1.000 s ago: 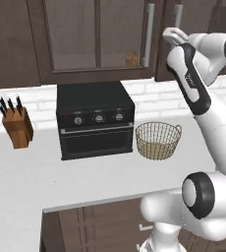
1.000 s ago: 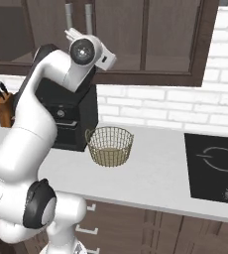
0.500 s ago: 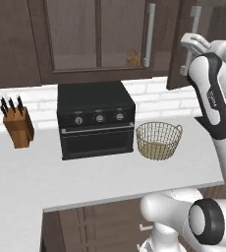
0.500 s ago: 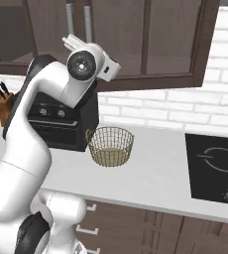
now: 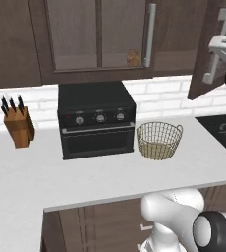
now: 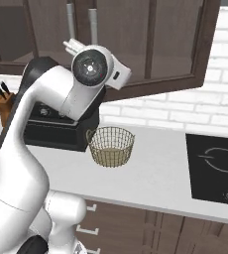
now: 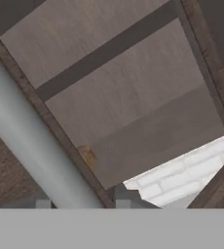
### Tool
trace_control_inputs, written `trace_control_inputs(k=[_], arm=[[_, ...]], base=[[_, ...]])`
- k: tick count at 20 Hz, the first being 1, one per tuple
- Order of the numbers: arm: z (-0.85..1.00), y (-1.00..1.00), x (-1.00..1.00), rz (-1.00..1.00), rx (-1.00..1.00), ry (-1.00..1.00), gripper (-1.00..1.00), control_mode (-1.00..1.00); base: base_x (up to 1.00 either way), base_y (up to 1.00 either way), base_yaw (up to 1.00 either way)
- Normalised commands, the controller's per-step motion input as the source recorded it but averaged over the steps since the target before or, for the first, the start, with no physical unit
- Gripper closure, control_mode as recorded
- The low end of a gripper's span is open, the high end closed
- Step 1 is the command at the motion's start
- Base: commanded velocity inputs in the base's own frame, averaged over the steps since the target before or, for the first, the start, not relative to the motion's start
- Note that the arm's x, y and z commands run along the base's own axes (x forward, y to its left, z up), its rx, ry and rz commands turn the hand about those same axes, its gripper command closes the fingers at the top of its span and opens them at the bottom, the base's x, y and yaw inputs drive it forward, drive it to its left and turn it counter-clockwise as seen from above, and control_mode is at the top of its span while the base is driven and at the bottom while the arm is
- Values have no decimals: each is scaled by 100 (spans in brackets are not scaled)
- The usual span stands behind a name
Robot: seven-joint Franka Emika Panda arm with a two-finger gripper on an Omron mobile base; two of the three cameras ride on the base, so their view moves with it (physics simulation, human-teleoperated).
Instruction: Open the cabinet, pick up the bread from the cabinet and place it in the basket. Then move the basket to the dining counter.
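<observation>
Door (image 5: 211,49) swung wider — handle (image 7: 33,146) between the fingertips (image 7: 119,195).

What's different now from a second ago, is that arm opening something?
Yes. The white arm has swung rightward, pulling the dark brown cabinet door open by its silver bar handle, which sits between the pincer tips. The golden-brown bread, tan woven basket and black oven stayed put.

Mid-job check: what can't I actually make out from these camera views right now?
- Gripper: hand view's bottom edge cuts the fingertips; grip on the door handle unclear.
- Bread: small, dim behind cabinet glass in left base view; shape unclear.
- Basket: out of sight in hand view.
</observation>
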Motion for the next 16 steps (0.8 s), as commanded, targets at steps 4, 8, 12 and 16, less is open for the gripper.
trace_control_inputs(k=[4, 8, 12, 16], arm=[[-1, -85, -100, 0, 0, 0, 100, -100], [-82, 24, -57, 0, 3, 0, -100, -100], [-60, 33, -25, -8, 12, -1, -100, -100], [-39, 47, -55, -5, 15, -2, -100, -100]], base=[[0, 0, 0], [0, 0, 0], [0, 0, 0], [0, 0, 0]])
